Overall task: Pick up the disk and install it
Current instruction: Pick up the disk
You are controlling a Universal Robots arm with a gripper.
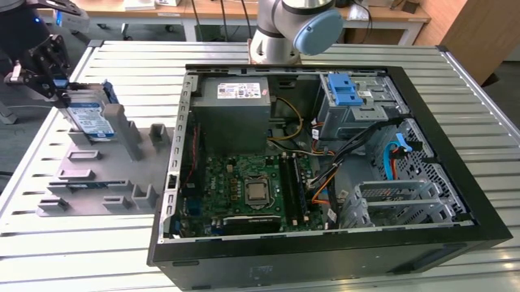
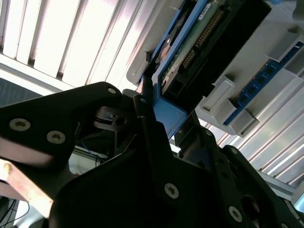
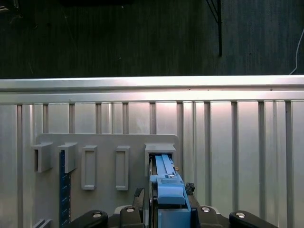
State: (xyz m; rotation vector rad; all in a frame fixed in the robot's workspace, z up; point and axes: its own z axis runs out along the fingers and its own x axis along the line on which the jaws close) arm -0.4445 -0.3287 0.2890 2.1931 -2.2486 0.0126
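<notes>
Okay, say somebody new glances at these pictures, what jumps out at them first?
The open computer case lying on the slatted table, its green motherboard bared, takes up the middle of the exterior view. At that view's left, the black gripper is clamped on the disk, which stands on edge in a grey holder. A bright blue latch sits atop the case's drive cage.

— In the exterior view we see bright, even overhead light on the slatted table (image 1: pixel 73 261). The computer case (image 1: pixel 455 243) lying on the table is shaded inside.

— In both wrist views we get glare off the table's slats (image 2: pixel 71 42). The floor (image 3: pixel 118 38) beyond the table is dim. Above the table the gripper (image 3: pixel 170 192) is near black, and the disk (image 3: pixel 164 167) in its grasp is lit blue.
</notes>
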